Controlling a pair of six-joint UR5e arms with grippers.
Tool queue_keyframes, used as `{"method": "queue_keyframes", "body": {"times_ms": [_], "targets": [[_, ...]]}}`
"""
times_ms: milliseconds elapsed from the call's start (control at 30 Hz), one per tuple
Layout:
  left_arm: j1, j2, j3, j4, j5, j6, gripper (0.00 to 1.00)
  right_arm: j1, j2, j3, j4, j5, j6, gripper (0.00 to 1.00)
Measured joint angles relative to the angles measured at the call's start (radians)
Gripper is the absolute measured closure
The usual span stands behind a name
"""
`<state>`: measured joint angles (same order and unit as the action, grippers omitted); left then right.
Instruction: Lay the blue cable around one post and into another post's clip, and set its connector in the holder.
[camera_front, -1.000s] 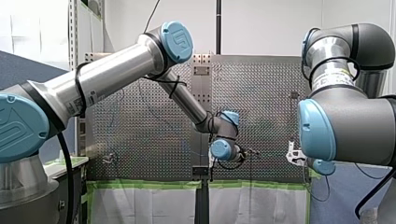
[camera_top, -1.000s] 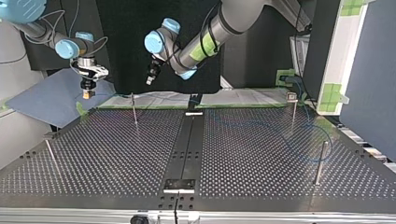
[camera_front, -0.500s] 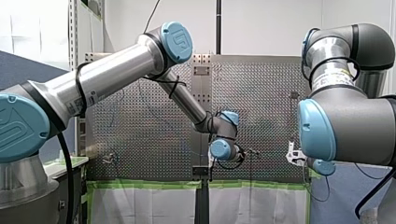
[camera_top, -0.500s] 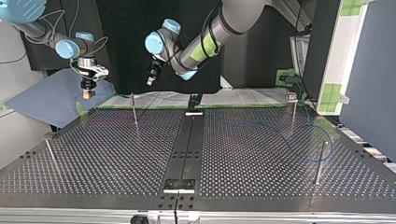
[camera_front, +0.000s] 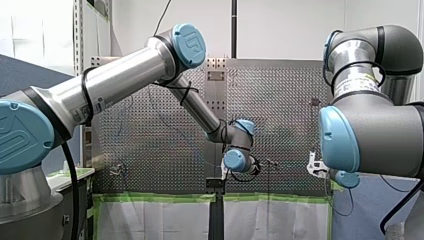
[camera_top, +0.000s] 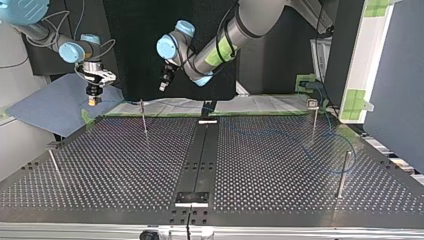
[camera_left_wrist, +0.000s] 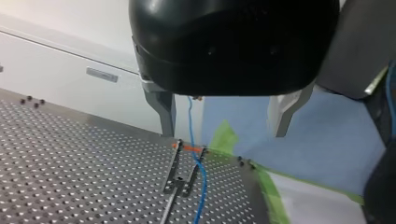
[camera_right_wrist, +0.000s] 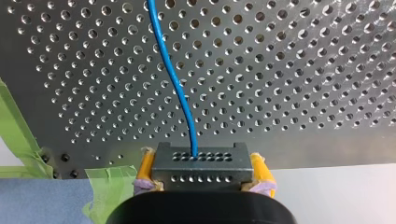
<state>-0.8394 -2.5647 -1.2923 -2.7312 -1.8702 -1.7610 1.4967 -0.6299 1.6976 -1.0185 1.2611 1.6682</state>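
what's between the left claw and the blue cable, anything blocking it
Nothing visible. My left claw hangs open, and the blue cable runs free below it, beside the clip post. The post stands close to the cable, so it may crowd a grab there.
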Motion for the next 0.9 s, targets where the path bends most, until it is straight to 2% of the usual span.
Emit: {"method": "queue_keyframes", "body": {"times_ms": [200, 467, 600, 733, 900], "targets": [[0.002, 0.037, -0.037, -0.001, 0.005, 0.031, 0.02, -0.001, 0.0, 0.0, 0.001, 0.0, 0.004, 1.0], [0.026, 0.104, -0.103, 0.061, 0.043, -0.011, 0.02, -0.001, 0.0, 0.0, 0.005, 0.001, 0.005, 1.0], [0.035, 0.137, -0.137, 0.095, 0.045, -0.016, 0.02, 0.0, 0.0, 0.0, 0.016, 0.002, 0.004, 1.0], [0.06, 0.172, -0.171, 0.13, 0.054, -0.023, 0.02, 0.0, 0.0, 0.0, 0.021, 0.003, 0.004, 1.0], [0.103, 0.217, -0.216, 0.174, 0.092, -0.036, 0.02, 0.0, 0.0, 0.0, 0.024, 0.003, 0.006, 1.0]]}}
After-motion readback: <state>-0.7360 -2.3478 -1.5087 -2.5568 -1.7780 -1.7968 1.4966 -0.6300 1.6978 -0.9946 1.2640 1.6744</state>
